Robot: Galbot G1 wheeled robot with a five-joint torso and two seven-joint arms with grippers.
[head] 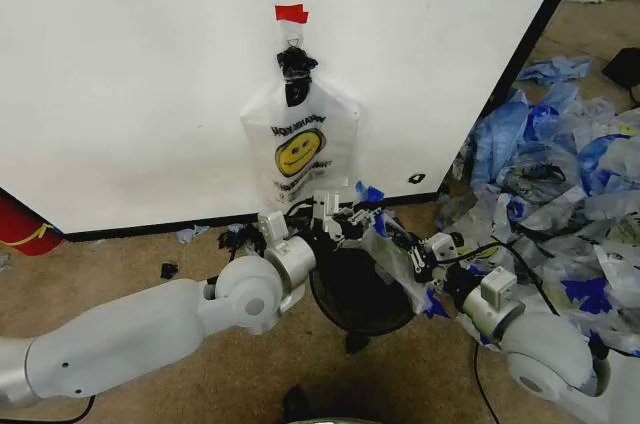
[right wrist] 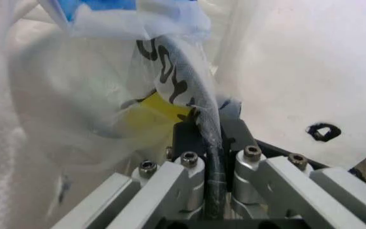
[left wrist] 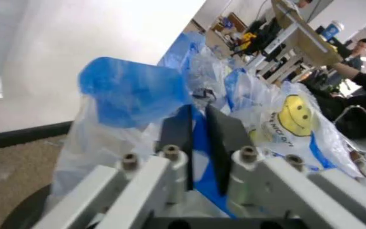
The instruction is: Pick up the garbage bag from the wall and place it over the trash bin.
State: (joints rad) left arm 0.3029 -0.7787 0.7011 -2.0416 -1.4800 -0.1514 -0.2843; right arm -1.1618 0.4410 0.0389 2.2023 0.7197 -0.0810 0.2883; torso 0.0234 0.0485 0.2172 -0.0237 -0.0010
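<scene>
Gripping one garbage bag [right wrist: 183,90], two hands [head: 325,212] [head: 385,234] flank one trash bin [head: 362,296].

Looks like a robotics lab or test room: bare brown carpet [head: 120,264], a plain white wall [head: 130,74] panel standing as a backdrop beyond the left gripper [head: 325,212] [head: 372,212], heaped plastic bags [head: 560,164] strewn off past the right gripper, cluttered desks [left wrist: 259,43] farther back.

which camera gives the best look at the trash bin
The head view: the trash bin shows plainly from above, below the left tool and right tool. The left wrist view catches a dark curved edge, likely its rim. The right wrist view faces garbage bag plastic pinched in the right tool.
</scene>
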